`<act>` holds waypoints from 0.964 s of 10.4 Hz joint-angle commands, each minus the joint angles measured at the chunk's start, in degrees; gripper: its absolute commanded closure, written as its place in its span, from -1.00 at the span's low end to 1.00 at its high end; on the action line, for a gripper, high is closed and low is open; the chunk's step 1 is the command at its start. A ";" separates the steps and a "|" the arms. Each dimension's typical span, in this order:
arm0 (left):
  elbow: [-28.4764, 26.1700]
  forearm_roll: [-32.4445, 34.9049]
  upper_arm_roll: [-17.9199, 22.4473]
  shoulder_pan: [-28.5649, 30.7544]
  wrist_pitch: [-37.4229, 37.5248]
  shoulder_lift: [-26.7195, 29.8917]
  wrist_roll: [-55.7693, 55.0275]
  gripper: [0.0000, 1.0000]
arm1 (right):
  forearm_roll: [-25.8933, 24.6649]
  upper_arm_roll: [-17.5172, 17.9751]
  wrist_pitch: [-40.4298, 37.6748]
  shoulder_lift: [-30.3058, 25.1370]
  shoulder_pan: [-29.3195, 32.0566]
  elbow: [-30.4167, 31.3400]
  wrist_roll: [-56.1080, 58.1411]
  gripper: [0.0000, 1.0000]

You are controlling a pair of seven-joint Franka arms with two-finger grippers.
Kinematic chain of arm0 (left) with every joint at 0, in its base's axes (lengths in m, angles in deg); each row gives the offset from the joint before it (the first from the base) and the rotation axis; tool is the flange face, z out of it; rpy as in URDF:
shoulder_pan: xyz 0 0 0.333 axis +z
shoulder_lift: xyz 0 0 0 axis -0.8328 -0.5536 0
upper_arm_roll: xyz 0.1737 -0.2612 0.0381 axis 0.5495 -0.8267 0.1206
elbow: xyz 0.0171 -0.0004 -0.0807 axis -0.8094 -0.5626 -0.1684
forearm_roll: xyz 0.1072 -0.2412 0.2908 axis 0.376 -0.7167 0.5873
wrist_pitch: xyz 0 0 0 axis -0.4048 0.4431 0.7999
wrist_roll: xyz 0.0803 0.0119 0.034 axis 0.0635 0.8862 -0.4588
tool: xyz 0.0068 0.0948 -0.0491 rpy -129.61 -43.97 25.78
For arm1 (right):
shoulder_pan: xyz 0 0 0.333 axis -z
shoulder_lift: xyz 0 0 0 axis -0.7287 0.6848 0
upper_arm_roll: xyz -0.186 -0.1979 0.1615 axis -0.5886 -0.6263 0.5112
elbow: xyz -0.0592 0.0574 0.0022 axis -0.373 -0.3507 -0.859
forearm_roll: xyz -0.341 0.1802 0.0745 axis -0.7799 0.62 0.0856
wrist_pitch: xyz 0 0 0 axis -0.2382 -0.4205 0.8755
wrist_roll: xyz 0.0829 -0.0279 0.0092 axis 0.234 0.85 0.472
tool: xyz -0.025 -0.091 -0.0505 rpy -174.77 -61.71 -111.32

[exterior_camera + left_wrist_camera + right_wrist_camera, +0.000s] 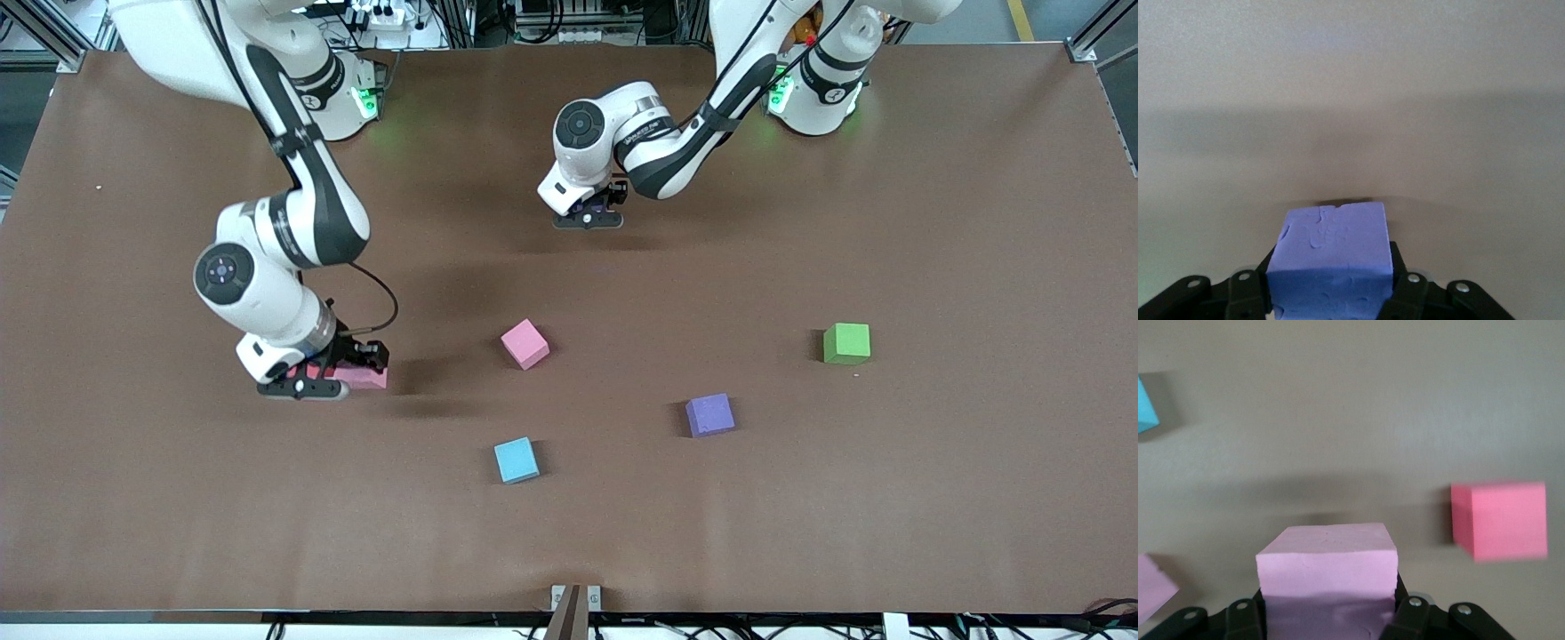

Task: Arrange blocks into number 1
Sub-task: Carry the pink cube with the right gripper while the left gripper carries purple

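My right gripper (322, 380) is shut on a pink block (364, 377), well above the table toward the right arm's end; the right wrist view shows that pink block (1327, 560) squeezed between the black fingers (1245, 619). My left gripper (589, 215) hangs low over the table's middle, near the robots' bases, shut on a purple block (1331, 243). On the table lie a second pink block (524, 344) and, nearer the front camera, a second purple block (709, 414). The red block is mostly hidden from the front camera by my right gripper.
A light blue cube (516, 460) lies nearer the front camera than the loose pink block. A green cube (846, 343) sits toward the left arm's end. The right wrist view shows a red cube (1501, 520) on the table close to the held pink block.
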 commanded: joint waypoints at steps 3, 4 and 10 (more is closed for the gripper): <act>-3.72 2.80 -3.11 1.09 -3.78 1.66 -0.14 1.00 | 0.63 -0.03 0.05 -12.88 -7.46 12.77 -15.68 0.10; -4.42 3.68 -3.73 1.09 -3.87 1.66 -0.14 1.00 | 0.63 -0.03 -0.22 -14.64 -8.87 14.44 -18.24 0.10; -7.33 6.41 -5.66 1.88 -6.51 1.74 -0.76 1.00 | 0.63 1.47 -0.66 -19.85 -13.00 21.05 -24.75 0.10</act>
